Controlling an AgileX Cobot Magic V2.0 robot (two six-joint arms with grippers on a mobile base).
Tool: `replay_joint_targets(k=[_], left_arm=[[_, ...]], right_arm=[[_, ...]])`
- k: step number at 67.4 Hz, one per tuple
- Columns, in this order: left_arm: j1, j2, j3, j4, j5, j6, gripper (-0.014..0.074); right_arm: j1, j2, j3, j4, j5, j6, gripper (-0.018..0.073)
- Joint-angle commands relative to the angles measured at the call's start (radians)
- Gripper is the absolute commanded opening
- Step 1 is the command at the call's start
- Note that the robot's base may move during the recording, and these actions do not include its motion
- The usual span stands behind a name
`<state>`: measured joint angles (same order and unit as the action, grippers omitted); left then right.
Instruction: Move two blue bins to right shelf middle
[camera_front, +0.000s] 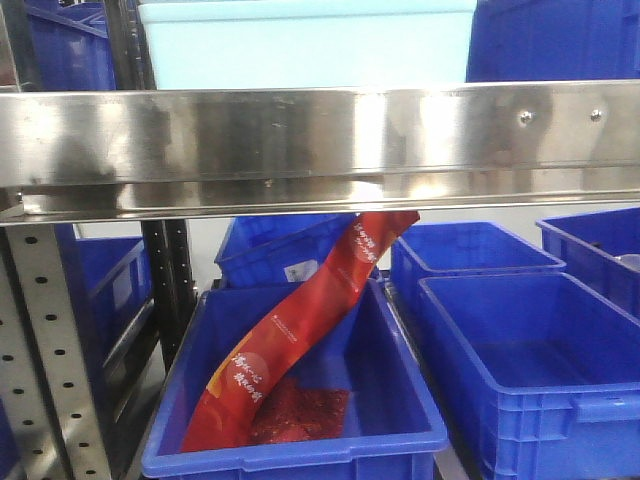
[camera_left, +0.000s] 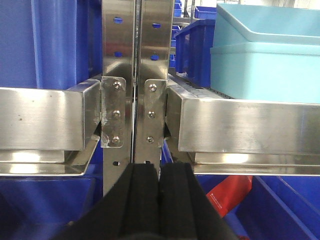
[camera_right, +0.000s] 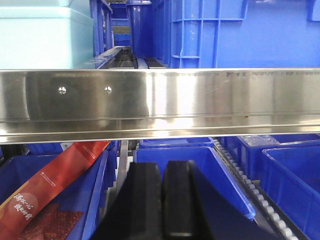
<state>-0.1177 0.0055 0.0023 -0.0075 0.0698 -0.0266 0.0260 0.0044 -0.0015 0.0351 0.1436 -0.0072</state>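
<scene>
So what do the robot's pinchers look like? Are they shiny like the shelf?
No, not shiny. The left gripper has two thick black fingers with a dull, rubbery-looking surface and rounded tips. The right gripper looks the same: two matte black fingers. No cables, stickers or writing show on them, and the arms themselves are out of view.

I see brushed shiny steel front rail (camera_front: 300, 140) of the right shelf middle, perforated matt steel upright (camera_front: 45, 350), glossy smooth blue plastic bins (camera_front: 300, 400), pale cyan matt plastic tub (camera_front: 300, 40), glossy red foil packet (camera_front: 290, 320), matt black rubbery fingers (camera_right: 145, 200).
</scene>
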Motion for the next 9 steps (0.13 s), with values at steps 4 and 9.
replay_joint_targets(k=[4, 9], left_arm=[[0.003, -0.005, -0.002, -0.005, -0.019, 0.002, -0.0111], [0.003, -0.005, -0.002, -0.005, -0.019, 0.002, -0.0111]], right_arm=[[-0.007, -0.004, 0.002, -0.007, -0.02, -0.007, -0.0162], [-0.007, -0.004, 0.002, -0.007, -0.02, -0.007, -0.0162]])
